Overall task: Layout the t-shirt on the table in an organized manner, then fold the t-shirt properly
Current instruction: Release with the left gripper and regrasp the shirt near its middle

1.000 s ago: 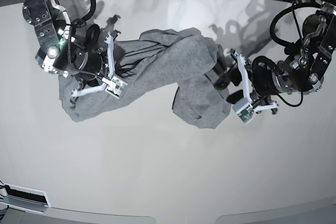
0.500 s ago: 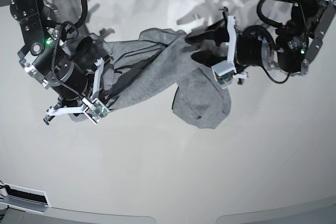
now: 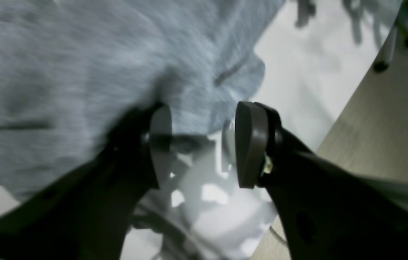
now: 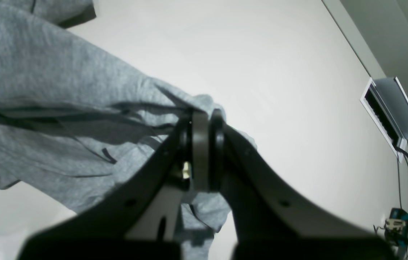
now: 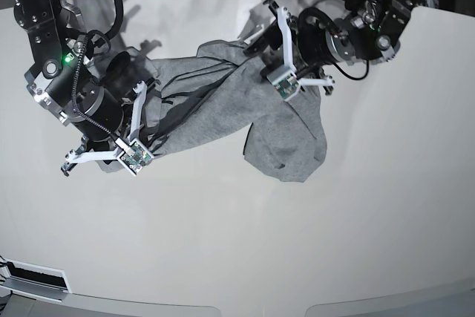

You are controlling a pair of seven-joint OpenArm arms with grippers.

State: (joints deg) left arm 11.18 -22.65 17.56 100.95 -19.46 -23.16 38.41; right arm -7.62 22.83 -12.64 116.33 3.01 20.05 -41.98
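pinching the t-shirt (image 4: 63, 108), right claw (image 4: 204, 151) clamped.

Three camera views. The base view looks down from high overhead, taking in nearly the whole white table (image 5: 237, 243), with its far edge toward 12 o'clock. It sits well back from the scene. The left wrist view rides close behind the left gripper (image 3: 196, 144), facing along its two dark fingers toward 12 o'clock, very near the grey t-shirt (image 3: 81, 72); the picture is blurred. The right wrist view sits likewise behind the right gripper (image 4: 204, 151), close to the cloth, with bare tabletop stretching toward 1 o'clock. All three views share the shirt and the table surface; the base view also shows both arms.
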